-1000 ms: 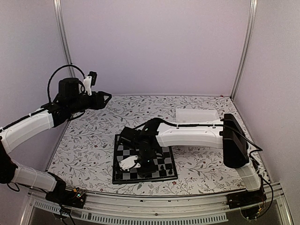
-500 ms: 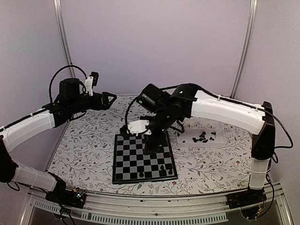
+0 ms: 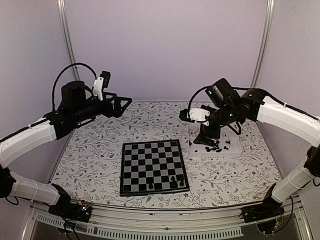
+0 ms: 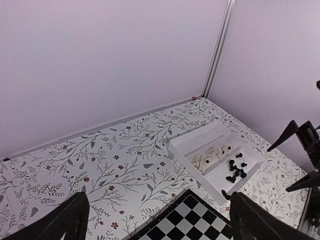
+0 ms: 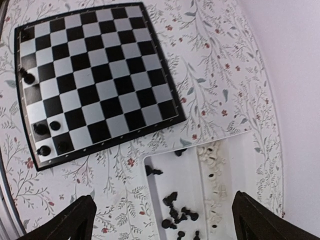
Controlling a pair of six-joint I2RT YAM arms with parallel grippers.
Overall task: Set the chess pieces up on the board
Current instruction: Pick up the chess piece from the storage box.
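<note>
Right hand (image 3: 205, 137), released, hovers over the tray (image 3: 235, 152) of chess pieces (image 3: 214, 146); left hand (image 3: 124, 106), also released, hangs beyond the board (image 3: 150, 160).

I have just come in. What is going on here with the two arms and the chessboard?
The robot is setting up a chess game. A few black pieces stand near one edge of the board; its other squares are bare. The remaining black pieces and the white pieces lie in the white tray beside it. The right gripper hangs open and empty over the tray. The left gripper, also open and empty, is raised off to the left.
</note>
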